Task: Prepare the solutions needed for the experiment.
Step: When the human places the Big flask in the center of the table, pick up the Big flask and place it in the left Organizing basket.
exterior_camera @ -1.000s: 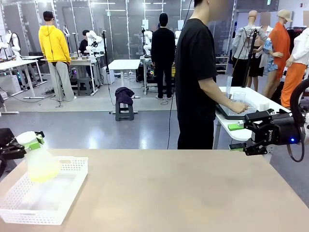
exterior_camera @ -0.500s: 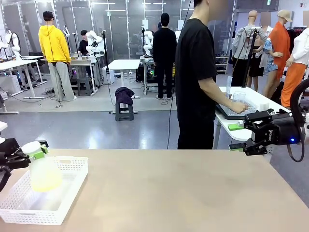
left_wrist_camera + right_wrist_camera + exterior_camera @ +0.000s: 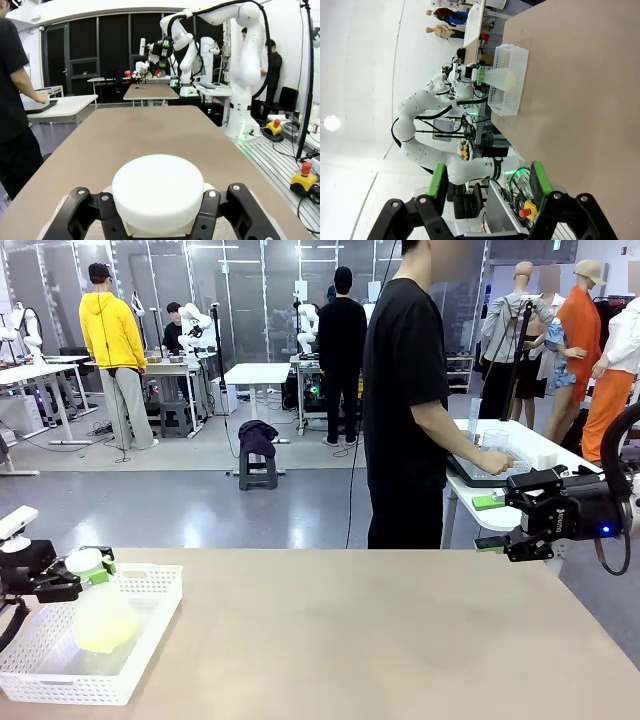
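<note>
A clear conical flask [image 3: 100, 618] with a white round cap [image 3: 83, 561] holds a little pale yellow solution [image 3: 104, 634]. My left gripper [image 3: 86, 576] is shut on its neck just under the cap, and the flask's base sits low inside the white basket [image 3: 150, 640]. The left wrist view shows the cap [image 3: 159, 192] between my left gripper's [image 3: 159, 212] fingers. From the right wrist view, the flask [image 3: 501, 76] stands in the basket [image 3: 512, 95] far across the table. My right gripper [image 3: 490, 523] hovers open and empty off the table's far right edge.
The tan table [image 3: 380, 640] stretches bare from the basket to its right side. A person in a black shirt [image 3: 405, 400] stands beyond the far edge, hands on a tray at a white side table [image 3: 500, 510].
My left gripper has lowered the flask and moved it slightly right, bringing its base down into the basket. The right arm and the person have stayed put.
</note>
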You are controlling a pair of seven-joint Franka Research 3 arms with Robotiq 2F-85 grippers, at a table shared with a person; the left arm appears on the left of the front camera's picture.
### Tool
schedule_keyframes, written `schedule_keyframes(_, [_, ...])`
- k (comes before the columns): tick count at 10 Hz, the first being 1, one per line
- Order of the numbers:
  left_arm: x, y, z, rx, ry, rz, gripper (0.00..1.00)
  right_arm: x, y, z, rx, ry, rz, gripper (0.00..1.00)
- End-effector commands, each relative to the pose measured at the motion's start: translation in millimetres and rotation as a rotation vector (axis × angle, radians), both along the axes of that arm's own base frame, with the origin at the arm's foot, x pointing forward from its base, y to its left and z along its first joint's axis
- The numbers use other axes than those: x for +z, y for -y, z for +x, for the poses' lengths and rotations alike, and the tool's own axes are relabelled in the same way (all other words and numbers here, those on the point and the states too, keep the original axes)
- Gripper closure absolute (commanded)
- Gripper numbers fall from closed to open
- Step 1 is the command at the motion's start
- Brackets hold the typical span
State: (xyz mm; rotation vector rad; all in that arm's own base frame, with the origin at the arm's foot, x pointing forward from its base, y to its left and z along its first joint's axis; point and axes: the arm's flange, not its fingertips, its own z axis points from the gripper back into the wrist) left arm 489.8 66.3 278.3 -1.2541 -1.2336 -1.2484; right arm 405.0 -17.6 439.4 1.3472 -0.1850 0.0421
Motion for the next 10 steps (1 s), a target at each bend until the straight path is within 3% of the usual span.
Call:
schedule_keyframes(1, [-3.7,4.5,-1.3,0.006,0.029,0.029,0.95,1.4,0.1,-0.8,0.003,0.005,0.010,0.18])
schedule_keyframes(5, [-13.0,5.7,0.4,-0.015,0.027,0.045,0.95,1.4,0.1,-0.8,0.003,0.005,0.010,0.18])
schedule_keyframes(6, [-13.8,5.2,0.7,-0.037,0.022,0.027,0.58,1.4,0.1,-0.8,0.003,0.005,0.010,0.18])
schedule_keyframes(7, [-13.8,5.4,0.1,-0.055,0.021,0.031,0.58,1.4,0.1,-0.8,0.003,0.005,0.010,0.18])
schedule_keyframes(8, [-14.4,5.4,-0.1,-0.067,0.007,0.040,0.38,1.4,0.1,-0.8,0.003,0.005,0.010,0.18])
schedule_keyframes(9, [-14.4,4.8,-0.8,-0.070,-0.004,0.053,0.56,1.4,0.1,-0.8,0.003,0.005,0.010,0.18])
schedule_keyframes(10, [-13.3,1.5,-1.6,-0.064,0.005,0.046,0.18,1.4,0.1,-0.8,0.003,0.005,0.010,0.18])
